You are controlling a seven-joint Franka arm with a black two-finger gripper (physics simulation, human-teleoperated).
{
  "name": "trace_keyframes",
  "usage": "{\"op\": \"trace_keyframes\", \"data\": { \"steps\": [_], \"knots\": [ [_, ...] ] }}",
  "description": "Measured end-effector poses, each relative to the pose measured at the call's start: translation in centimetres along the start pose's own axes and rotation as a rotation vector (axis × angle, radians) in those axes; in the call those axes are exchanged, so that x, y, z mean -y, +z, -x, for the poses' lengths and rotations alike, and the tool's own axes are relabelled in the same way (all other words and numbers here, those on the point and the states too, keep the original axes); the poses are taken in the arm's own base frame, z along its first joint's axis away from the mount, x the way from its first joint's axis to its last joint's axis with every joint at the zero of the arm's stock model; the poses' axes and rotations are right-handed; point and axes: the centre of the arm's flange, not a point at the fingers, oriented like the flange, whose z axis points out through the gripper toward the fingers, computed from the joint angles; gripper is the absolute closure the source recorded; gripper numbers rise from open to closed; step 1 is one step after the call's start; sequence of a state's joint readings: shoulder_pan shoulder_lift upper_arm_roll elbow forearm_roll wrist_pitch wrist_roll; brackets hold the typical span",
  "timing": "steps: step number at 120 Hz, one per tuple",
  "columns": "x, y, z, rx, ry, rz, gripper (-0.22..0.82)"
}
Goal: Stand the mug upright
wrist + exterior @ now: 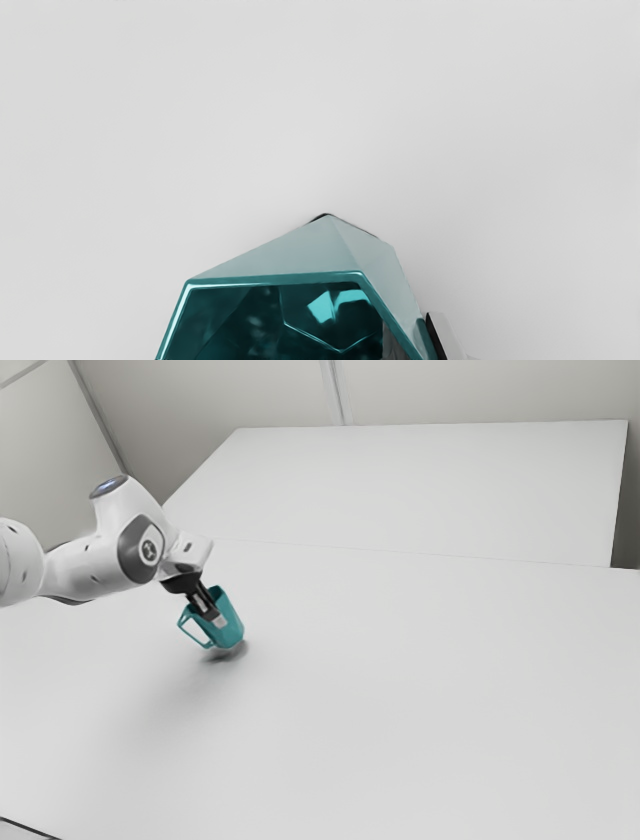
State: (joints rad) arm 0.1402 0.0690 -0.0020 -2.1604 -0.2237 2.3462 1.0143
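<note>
The teal mug (232, 628) is tilted, its open end toward the hand and its base low over the table, with its handle on the exterior view's left. My gripper (216, 617) reaches down to the mug and is shut on its wall. In the wrist view the angular mug (280, 255) shows its open mouth and dark inside. At the mug's side is the gripper (415, 342), one finger outside the wall and the other partly visible inside the rim. Whether the base touches the table cannot be told.
The white table (400, 690) extends around the mug, with a soft shadow beneath it. A large pale panel (420, 490) stands beyond the table, and walls rise behind.
</note>
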Motion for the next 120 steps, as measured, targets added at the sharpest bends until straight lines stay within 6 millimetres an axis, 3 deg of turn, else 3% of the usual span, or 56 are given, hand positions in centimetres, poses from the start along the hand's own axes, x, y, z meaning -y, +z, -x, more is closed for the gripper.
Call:
{"op": "trace_keyframes", "data": {
  "steps": [70,120],
  "knots": [
    [-5.1,2.0,-2.7,0.09,-0.029,-0.036,0.78],
    [-5.3,3.6,-1.9,0.106,-0.142,-0.033,0.78]
  ]
}}
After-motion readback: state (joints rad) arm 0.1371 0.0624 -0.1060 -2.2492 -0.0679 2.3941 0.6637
